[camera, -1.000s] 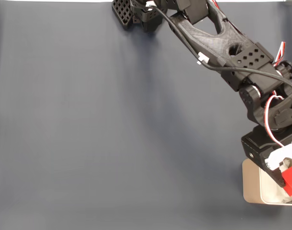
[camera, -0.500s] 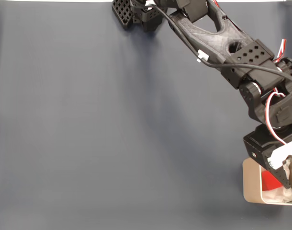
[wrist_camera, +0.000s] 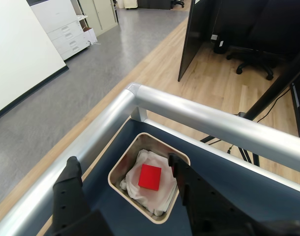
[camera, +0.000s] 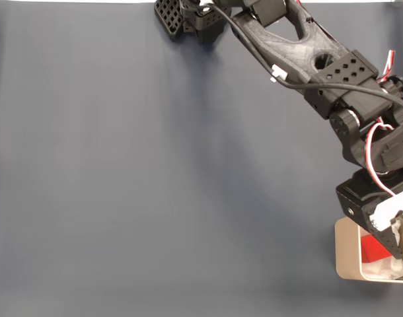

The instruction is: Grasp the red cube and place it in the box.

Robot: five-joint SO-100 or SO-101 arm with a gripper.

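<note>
On the dark blue-grey table (camera: 122,185), the black arm (camera: 300,59) reaches from its base at the top of the fixed view down to the lower right corner, red and white wires looping along its wrist. At that corner, near the table's metal edge rail (wrist_camera: 204,118), sits the box (wrist_camera: 121,164), cream-walled with rounded corners and lined with crumpled white padding (wrist_camera: 162,194); in the fixed view its left wall (camera: 345,254) shows beside the arm's end. The gripper (wrist_camera: 125,169) hangs above the box with its two black fingers (wrist_camera: 71,184) spread wide, holding nothing and touching nothing, the box framed between them in the wrist view. The red cube (wrist_camera: 150,177) lies on the padding inside the box, clear of both fingers; in the fixed view it (camera: 371,249) shows partly behind the gripper (camera: 396,247).
</note>
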